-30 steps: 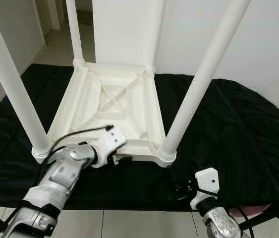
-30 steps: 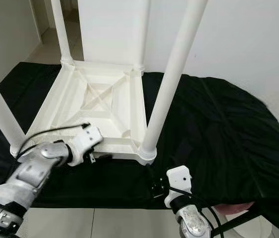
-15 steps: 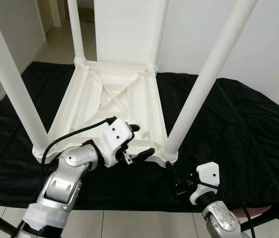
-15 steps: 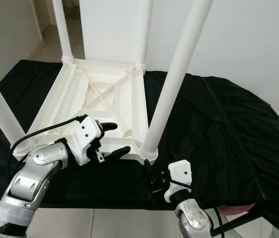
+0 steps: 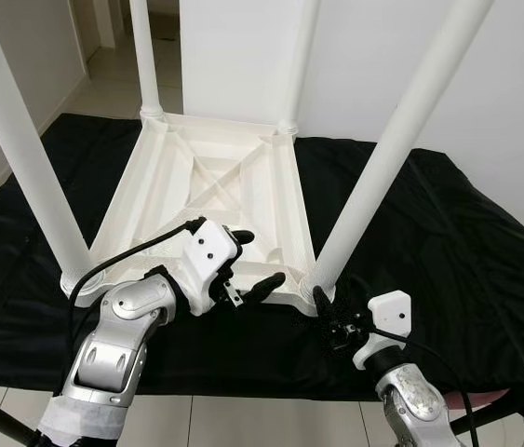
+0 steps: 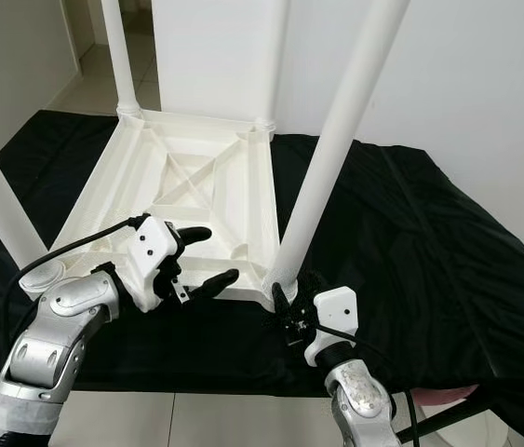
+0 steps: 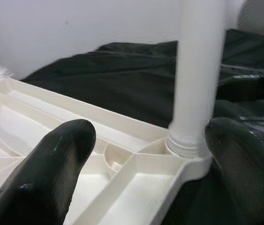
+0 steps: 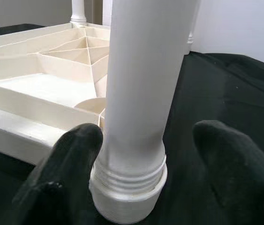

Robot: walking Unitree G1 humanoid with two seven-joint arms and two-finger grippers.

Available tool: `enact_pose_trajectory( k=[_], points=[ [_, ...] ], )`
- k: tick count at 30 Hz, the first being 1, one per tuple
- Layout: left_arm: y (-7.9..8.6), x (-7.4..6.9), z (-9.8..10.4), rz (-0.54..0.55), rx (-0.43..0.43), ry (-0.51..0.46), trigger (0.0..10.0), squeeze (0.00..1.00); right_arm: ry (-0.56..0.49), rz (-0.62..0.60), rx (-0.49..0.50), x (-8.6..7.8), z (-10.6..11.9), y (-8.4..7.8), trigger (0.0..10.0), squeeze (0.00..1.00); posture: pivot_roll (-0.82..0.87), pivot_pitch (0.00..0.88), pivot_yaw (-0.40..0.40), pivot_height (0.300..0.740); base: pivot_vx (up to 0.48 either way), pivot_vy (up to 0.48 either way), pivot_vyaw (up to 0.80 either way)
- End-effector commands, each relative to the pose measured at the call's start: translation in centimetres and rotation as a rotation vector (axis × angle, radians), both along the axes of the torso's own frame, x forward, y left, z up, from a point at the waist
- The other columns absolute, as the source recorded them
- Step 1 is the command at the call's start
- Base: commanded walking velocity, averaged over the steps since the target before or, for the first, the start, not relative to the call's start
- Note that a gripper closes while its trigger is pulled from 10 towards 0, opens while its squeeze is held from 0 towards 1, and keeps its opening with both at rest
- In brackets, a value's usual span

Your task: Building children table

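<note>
Left eye view shows a white plastic table (image 5: 215, 200) lying upside down on a black cloth (image 5: 448, 242) that covers the bench, its four legs pointing up. The left gripper (image 5: 250, 263) sits at the table's near edge, about six o'clock from the table's middle, jaws open, one finger over the ribbed underside and the other just outside the rim. The right gripper (image 5: 331, 317) is at five o'clock, at the foot of the near right leg (image 5: 387, 158). In the right wrist view its fingers (image 8: 73, 159) stand apart on either side of that leg's threaded base, jaws open, not closed on it.
</note>
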State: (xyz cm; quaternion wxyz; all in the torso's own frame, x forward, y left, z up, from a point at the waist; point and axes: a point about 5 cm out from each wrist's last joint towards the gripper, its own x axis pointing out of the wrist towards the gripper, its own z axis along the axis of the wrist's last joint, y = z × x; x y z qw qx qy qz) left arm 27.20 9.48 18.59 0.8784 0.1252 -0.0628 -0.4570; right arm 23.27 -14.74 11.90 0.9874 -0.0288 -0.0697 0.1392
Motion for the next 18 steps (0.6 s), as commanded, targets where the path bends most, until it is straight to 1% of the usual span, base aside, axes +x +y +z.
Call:
enact_pose_trajectory(
  k=[1,2,3,7,9,11,14,15,17,18],
  points=[
    [0.5,0.8,0.7,0.235,-0.055,-0.049,10.0,0.0,-0.01,-0.023,0.003,0.4,0.5,-0.3,10.0,0.37,0.0,0.0,-0.099,0.74,0.0,0.0,0.0],
    [0.5,0.8,0.7,0.235,-0.055,-0.049,10.0,0.0,-0.01,-0.023,0.003,0.4,0.5,-0.3,10.0,0.37,0.0,0.0,-0.099,0.74,0.0,0.0,0.0],
    [0.3,0.8,0.8,0.238,-0.061,-0.05,10.0,0.0,-0.014,-0.022,0.017,0.7,0.8,0.0,10.0,0.0,0.0,0.0,-0.097,0.74,0.0,0.0,0.0],
    [-0.6,0.3,0.5,0.224,-0.085,-0.027,10.0,0.0,-0.046,-0.007,0.027,1.6,1.8,0.8,10.0,0.0,0.0,0.0,-0.091,0.74,0.0,0.0,0.0],
    [-1.2,-0.1,0.0,0.21,-0.082,-0.014,10.0,0.0,-0.061,-0.003,0.029,2.1,2.2,1.1,10.0,0.0,0.0,0.0,-0.093,0.74,0.0,0.0,0.0],
    [-1.3,-0.2,-0.1,0.206,-0.079,-0.013,10.0,0.0,-0.067,0.0,0.027,2.2,2.4,1.2,10.0,0.0,0.0,0.0,-0.093,0.74,0.0,0.0,0.0],
    [-2.0,-0.7,-0.5,0.205,-0.08,0.008,10.0,0.0,-0.119,-0.012,0.027,3.1,3.7,1.6,10.0,0.0,0.0,0.0,-0.095,0.74,0.0,0.0,0.0],
    [-2.0,-0.7,-0.5,0.205,-0.08,0.008,10.0,0.0,-0.119,-0.012,0.027,3.1,3.7,1.6,10.0,0.0,0.0,0.0,-0.095,0.74,0.0,0.0,0.0],
    [-2.1,-0.8,-0.9,0.227,-0.08,0.02,10.0,0.0,-0.15,-0.027,0.032,3.7,4.7,2.0,10.0,0.0,0.01,0.0,-0.098,0.74,0.0,0.0,0.0],
    [-2.1,-0.8,-0.9,0.227,-0.08,0.02,10.0,0.0,-0.15,-0.027,0.032,3.7,4.7,2.0,10.0,0.0,0.01,0.0,-0.098,0.74,0.0,0.0,0.0]
  ],
)
